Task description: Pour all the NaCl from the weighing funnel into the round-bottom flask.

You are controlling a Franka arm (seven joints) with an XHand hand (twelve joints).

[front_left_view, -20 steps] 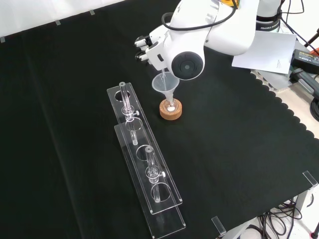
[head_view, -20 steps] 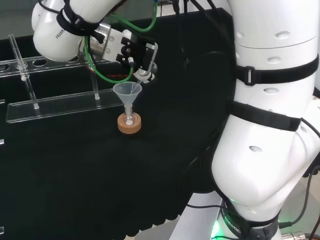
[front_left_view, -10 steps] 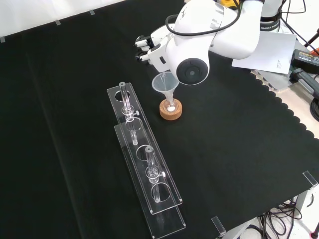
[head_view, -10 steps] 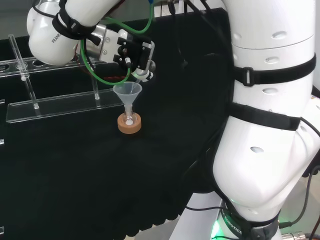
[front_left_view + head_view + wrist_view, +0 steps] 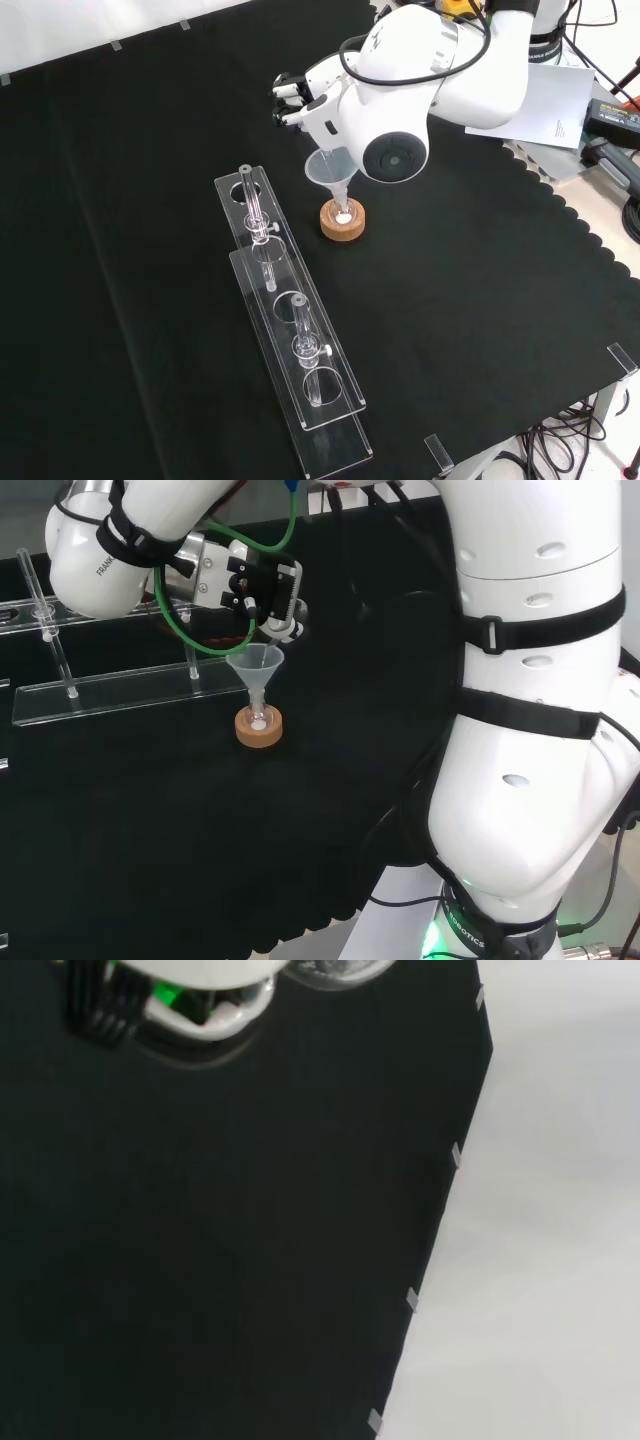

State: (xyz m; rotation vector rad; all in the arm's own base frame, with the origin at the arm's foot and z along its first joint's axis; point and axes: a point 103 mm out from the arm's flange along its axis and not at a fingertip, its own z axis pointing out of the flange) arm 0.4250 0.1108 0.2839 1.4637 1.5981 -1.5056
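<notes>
A round-bottom flask (image 5: pixel 259 720) sits on a cork ring (image 5: pixel 259 731) mid-cloth, with a little white powder (image 5: pixel 343 215) at its bottom. A clear conical funnel (image 5: pixel 255 663) stands in its neck. Just above and behind the funnel's rim, the hand (image 5: pixel 262 588) has its fingers curled round the clear weighing funnel (image 5: pixel 284 630), which tilts down toward the cone. In the front view the hand (image 5: pixel 298 96) is at the upper left of the funnel (image 5: pixel 329 169) and the cork ring (image 5: pixel 343 224). How much powder the weighing funnel holds is too faint to tell.
A long clear two-tier rack with two clear posts stands left of the flask in the front view, and the rack (image 5: pixel 110 690) lies behind it in the head view. The arm's link with a grey cap (image 5: pixel 395 157) hangs beside the funnel. The wrist view looks at the black cloth's edge (image 5: pixel 440 1210).
The hand has shifted slightly up and left in the head view; the arm's big link has swung right in the front view. Flask, funnel and cork ring have stayed put.
</notes>
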